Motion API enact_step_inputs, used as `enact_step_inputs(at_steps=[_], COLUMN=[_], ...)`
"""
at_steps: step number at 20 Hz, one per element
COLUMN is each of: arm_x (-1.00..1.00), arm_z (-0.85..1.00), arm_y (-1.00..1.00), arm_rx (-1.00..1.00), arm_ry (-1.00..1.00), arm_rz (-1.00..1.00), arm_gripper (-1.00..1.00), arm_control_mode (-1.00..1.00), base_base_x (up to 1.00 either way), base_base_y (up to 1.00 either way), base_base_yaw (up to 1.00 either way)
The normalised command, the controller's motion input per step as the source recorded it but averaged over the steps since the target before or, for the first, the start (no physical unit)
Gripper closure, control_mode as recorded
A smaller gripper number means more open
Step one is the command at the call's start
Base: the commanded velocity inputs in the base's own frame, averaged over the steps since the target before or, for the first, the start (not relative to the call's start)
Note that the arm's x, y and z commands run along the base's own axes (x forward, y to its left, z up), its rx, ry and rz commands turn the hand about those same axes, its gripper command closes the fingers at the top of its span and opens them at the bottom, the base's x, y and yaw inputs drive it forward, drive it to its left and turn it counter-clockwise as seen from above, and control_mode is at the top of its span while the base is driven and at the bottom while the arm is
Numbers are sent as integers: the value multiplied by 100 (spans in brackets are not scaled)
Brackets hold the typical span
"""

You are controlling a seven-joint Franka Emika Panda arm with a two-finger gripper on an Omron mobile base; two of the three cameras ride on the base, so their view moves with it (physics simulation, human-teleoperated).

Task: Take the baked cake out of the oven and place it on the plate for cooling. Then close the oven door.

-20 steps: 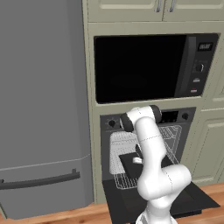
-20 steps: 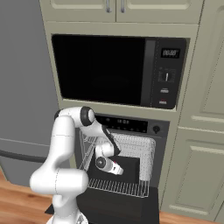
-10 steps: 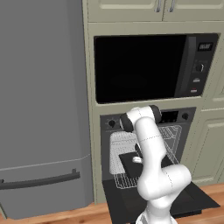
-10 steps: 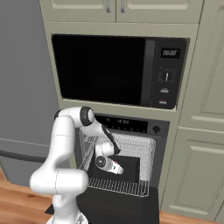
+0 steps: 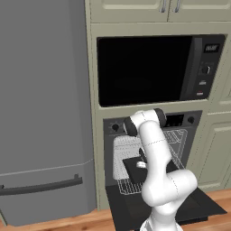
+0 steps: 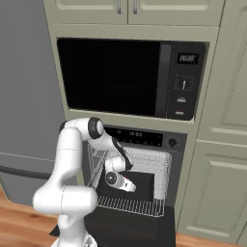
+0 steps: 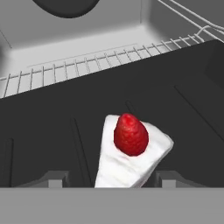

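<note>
The cake (image 7: 131,157), a white wedge topped by a strawberry, lies on a dark tray (image 7: 52,131) on the rack (image 6: 144,205) inside the oven (image 6: 166,159), door (image 5: 198,205) down. The pincer (image 7: 105,181) straddles its near end; whether it grips cannot be told, fingertips (image 7: 54,179) cut off.

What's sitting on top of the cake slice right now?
A single red strawberry sits on the white cake slice. The slice rests on a dark tray over the wire rack. Its near end is cut off from view.
</note>
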Motion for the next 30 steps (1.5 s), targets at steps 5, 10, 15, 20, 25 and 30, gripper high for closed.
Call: enact_step_inputs(at_steps=[5, 10, 15, 20, 25, 30], arm_x=[0, 0, 0, -18, -73, -49], arm_z=[0, 0, 0, 0, 27, 81], arm_y=[0, 0, 0, -17, -27, 0], arm_rx=[0, 0, 0, 0, 0, 0], arm_ry=[0, 0, 0, 0, -5, -1], arm_rz=[0, 0, 0, 1, 8, 15], arm_gripper=[100, 100, 100, 100, 100, 100], arm_control_mode=[-100, -100, -100, -100, -100, -100], base_base_x=[0, 0, 0, 0, 0, 0], base_base_y=[0, 0, 0, 0, 0, 0], base_base_yaw=[0, 0, 0, 0, 0, 0])
